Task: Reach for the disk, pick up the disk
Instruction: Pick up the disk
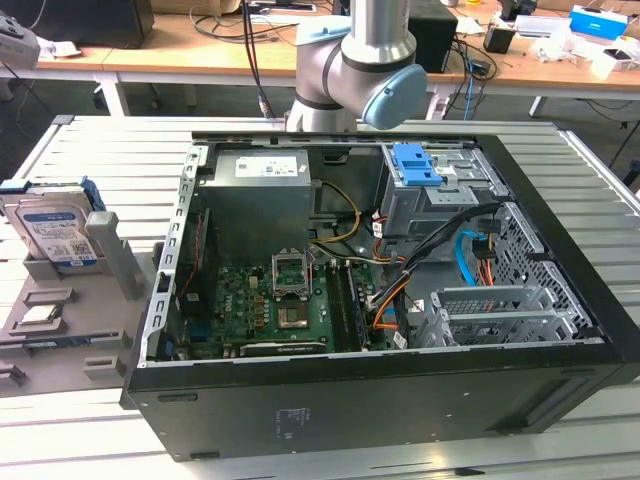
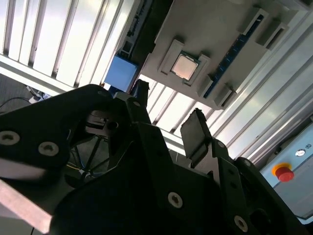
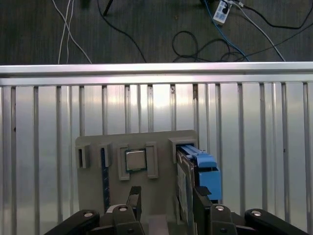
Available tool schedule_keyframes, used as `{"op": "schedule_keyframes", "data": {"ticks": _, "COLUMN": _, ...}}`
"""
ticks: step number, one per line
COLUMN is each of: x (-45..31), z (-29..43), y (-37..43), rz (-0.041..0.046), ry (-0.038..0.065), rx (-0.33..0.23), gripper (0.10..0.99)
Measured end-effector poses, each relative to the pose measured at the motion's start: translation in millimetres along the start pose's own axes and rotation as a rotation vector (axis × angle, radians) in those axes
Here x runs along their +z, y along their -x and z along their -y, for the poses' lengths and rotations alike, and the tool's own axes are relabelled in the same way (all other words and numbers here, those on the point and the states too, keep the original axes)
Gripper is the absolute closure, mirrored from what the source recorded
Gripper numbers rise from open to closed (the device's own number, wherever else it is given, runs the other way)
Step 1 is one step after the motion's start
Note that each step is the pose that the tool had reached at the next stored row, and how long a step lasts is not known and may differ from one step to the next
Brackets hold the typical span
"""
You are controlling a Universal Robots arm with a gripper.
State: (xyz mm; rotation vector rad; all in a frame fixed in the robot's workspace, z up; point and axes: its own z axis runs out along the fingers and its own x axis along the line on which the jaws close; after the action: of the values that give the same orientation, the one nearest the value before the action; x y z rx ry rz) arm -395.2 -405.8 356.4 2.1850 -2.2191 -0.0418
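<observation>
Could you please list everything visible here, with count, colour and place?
disk: one, silver with blue rails, upright in the holder, exterior view's left.
holder: one, grey, on the table beside the case.
chip: one, silvery, in a holder pocket.
computer case: one, black, open, mid-table.
clip: one, blue, inside the case.
table: one, silver, slatted.
button: one, red, on a pale box.
arm: one, silver and blue, behind the case.
gripper: one, black, open, above the holder.

Exterior view overlooks the case (image 1: 330,410); both wrist views share the fixture (image 3: 90,196) (image 2: 220,29)
</observation>
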Motion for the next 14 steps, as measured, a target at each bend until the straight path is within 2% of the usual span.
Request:
{"op": "schedule_keyframes", "data": {"ticks": 3, "x": -0.1, "z": 0.2, "y": 3.6, "rz": -0.0001, "ry": 0.0, "rx": -0.001, "gripper": 0.541}}
{"op": "schedule_keyframes", "data": {"ticks": 7, "x": 0.0, "z": 0.9, "y": 15.0, "rz": -0.0001, "ry": 0.0, "rx": -0.002, "gripper": 0.541}}
{"op": "schedule_keyframes", "data": {"ticks": 14, "x": -0.1, "z": 1.9, "y": 30.3, "rz": -0.0002, "ry": 0.0, "rx": -0.005, "gripper": 0.541}}
